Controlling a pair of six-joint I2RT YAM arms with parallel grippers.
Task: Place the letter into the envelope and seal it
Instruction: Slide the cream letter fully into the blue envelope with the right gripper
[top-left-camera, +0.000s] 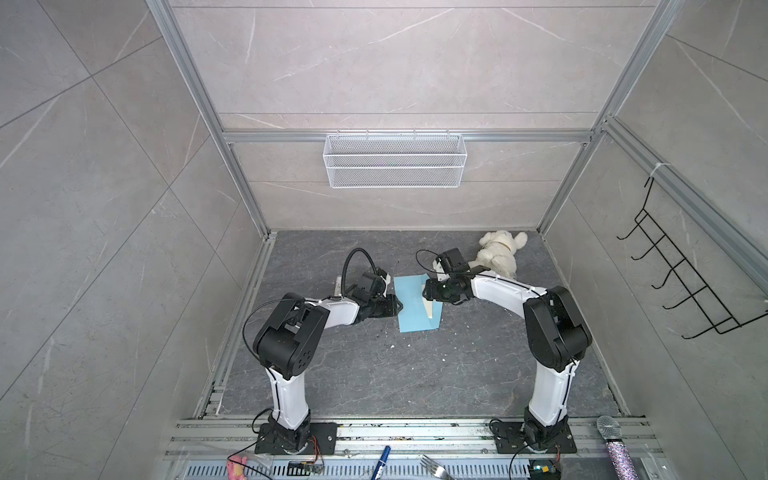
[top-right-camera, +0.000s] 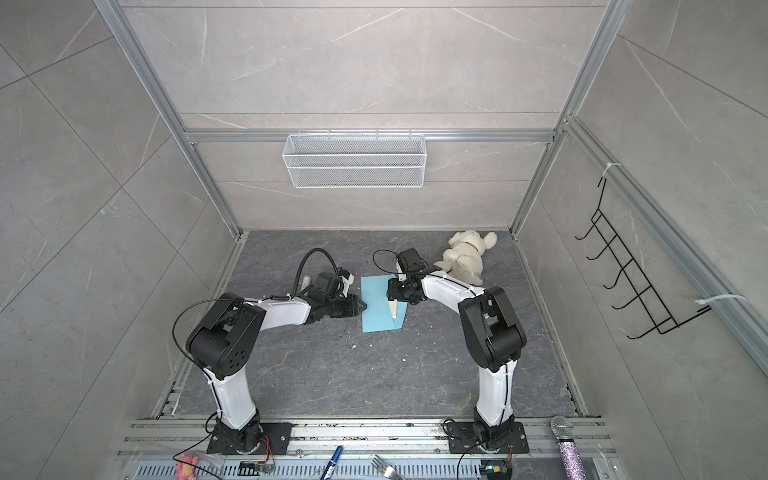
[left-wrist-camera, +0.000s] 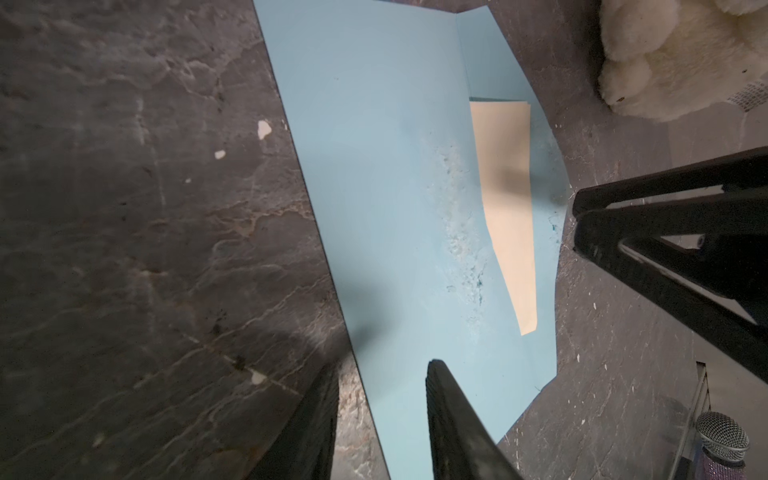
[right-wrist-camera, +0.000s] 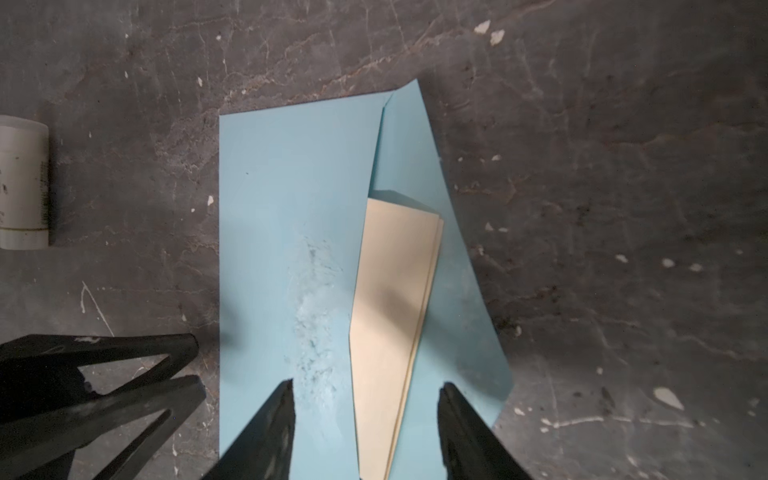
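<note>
1. the letter (right-wrist-camera: 395, 311), folded, lies half tucked into the envelope (right-wrist-camera: 270, 208) at mid-worktop, the flap open.
2. left gripper (left-wrist-camera: 381, 363), jaws narrowly parted, sits at the envelope's left edge, likely steadying it.
3. right gripper (right-wrist-camera: 366, 385) hangs wide and empty above the letter, likely to push it in.

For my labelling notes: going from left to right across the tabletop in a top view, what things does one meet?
White tube → left gripper → envelope → letter → plush toy. The right gripper overlaps the letter, so I omit it.
</note>
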